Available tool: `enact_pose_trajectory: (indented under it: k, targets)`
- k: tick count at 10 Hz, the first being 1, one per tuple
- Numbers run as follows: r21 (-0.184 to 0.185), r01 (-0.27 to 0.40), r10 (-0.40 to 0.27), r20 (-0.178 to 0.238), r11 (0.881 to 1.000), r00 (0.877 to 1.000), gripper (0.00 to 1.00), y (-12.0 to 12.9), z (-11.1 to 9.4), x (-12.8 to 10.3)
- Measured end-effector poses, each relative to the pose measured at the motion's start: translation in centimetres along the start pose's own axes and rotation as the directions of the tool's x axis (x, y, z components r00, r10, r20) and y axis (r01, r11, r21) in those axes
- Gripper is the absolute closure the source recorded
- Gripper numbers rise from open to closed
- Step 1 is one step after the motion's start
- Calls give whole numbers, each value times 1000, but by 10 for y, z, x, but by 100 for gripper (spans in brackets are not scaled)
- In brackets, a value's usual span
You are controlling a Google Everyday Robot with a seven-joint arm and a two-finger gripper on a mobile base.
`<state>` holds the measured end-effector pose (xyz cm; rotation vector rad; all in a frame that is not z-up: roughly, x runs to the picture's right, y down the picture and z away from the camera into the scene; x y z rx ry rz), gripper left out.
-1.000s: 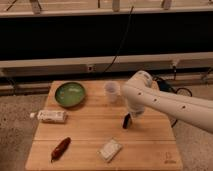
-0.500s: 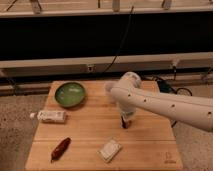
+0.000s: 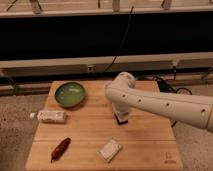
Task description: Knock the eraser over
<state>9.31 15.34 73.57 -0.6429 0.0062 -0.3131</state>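
Note:
The small dark shape above the wooden table (image 3: 150, 145), near the middle, is part of my gripper. My gripper (image 3: 121, 115) points down at the table, at the end of the white arm (image 3: 165, 104) that reaches in from the right. I cannot tell whether the eraser stands or lies flat.
A green bowl (image 3: 70, 94) sits at the back left. A white tube (image 3: 51, 116) lies at the left edge. A red-brown elongated thing (image 3: 60, 148) lies at the front left. A pale rectangular block (image 3: 110, 149) lies at the front middle. A dark barrier runs behind the table.
My arm has swung to the left, and it now covers the clear cup seen before. The gripper is still above the table.

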Motion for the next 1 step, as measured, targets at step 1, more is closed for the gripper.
enact_pose_trajectory:
  k: [1]
  targets:
    - [2, 6, -6, -1, 1000, 1000, 100, -1, 0, 3]
